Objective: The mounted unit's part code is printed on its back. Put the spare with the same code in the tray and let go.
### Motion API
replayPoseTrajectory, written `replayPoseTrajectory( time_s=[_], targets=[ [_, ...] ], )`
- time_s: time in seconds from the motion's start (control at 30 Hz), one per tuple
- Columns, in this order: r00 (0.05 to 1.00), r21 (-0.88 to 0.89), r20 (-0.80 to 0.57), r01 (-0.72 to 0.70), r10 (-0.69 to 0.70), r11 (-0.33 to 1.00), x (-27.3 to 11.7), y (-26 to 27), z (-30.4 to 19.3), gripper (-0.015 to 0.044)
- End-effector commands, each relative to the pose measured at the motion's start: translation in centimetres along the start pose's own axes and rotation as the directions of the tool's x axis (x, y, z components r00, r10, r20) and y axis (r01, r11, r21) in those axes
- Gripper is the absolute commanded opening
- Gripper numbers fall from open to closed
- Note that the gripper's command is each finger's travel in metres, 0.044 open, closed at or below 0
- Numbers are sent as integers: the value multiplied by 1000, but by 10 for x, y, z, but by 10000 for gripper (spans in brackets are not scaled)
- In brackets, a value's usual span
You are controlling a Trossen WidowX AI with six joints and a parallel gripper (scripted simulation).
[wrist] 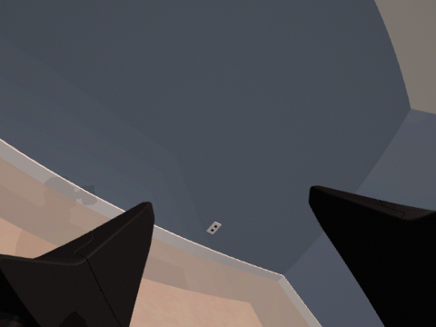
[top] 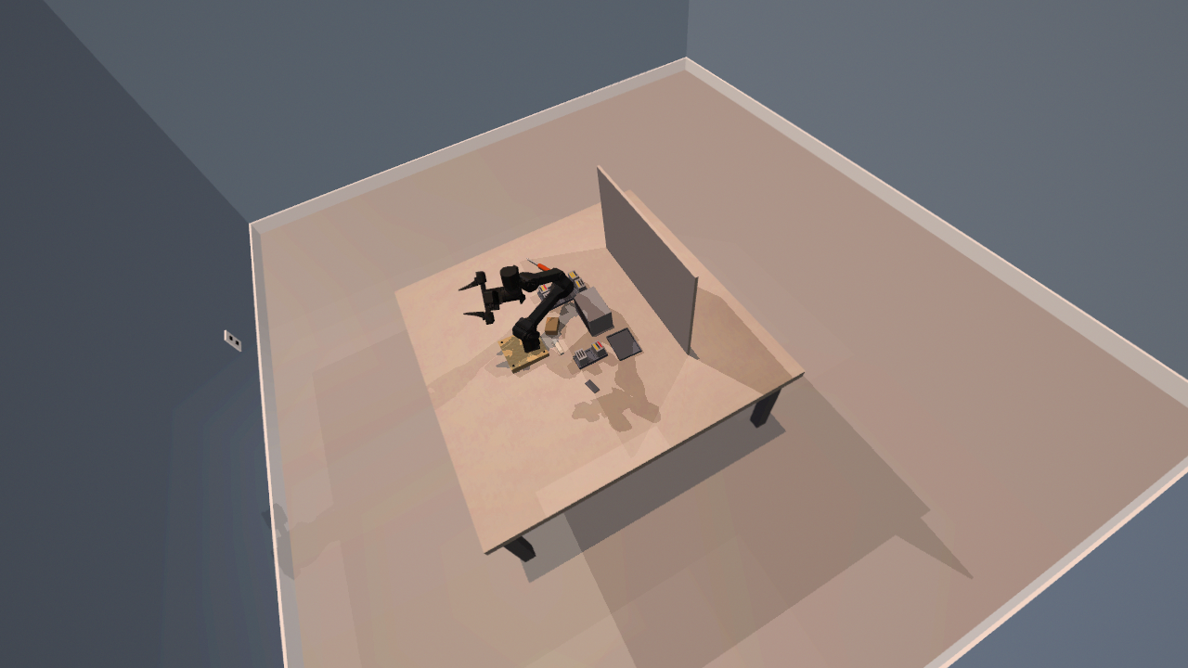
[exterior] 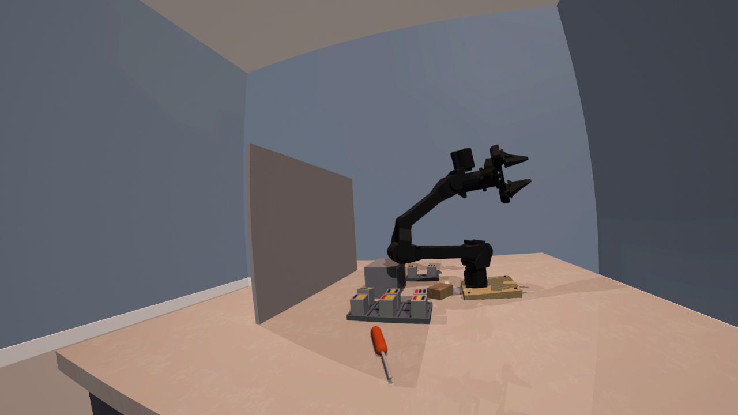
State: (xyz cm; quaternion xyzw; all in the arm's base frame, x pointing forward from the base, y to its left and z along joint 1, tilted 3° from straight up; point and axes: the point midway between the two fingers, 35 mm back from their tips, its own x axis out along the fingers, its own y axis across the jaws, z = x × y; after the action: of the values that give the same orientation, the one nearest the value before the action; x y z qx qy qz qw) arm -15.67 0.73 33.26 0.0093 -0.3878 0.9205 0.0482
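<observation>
My gripper [top: 461, 301] [exterior: 529, 169] [wrist: 233, 203] is open and empty, raised high and pointing away from the parts. Several grey units with coloured stripes stand in a dark rack [exterior: 388, 319]; the arm partly covers them in the top view. A second, smaller rack [top: 591, 363] [exterior: 422, 279] holds grey units too. A flat grey tray [top: 625, 343] lies beside it. A large grey box [top: 595, 308] [exterior: 381, 274] stands between the racks. I cannot tell which unit is the mounted one, and no part code is readable.
A tall grey panel [top: 648, 257] [exterior: 304, 231] stands upright beyond the box. A brown block [top: 552, 326] [exterior: 439, 291] lies near the arm's wooden base [top: 522, 358] [exterior: 492, 294]. An orange screwdriver [top: 543, 267] [exterior: 379, 340] lies beside the larger rack. A small dark plate [top: 591, 386] lies near the smaller rack.
</observation>
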Motion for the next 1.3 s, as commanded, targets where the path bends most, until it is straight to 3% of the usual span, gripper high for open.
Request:
replayPoseTrajectory(
  time_s=[0.0,0.23,0.37,0.53,0.73,0.9,1.1,1.27],
  targets=[
    [1000,0,0,0,0,1000,0,0,0,426],
    [999,-3,19,-35,35,999,1,4,6,440],
    [964,-37,126,-230,233,972,3,31,40,440],
    [848,-111,237,-461,474,880,-11,65,83,440],
    [610,-246,317,-687,727,684,-51,107,133,440],
    [365,-386,320,-793,875,472,-103,135,164,440],
    [62,-557,241,-809,968,191,-184,156,183,440],
    [-166,-685,118,-727,979,-41,-260,160,181,440]
  ],
)
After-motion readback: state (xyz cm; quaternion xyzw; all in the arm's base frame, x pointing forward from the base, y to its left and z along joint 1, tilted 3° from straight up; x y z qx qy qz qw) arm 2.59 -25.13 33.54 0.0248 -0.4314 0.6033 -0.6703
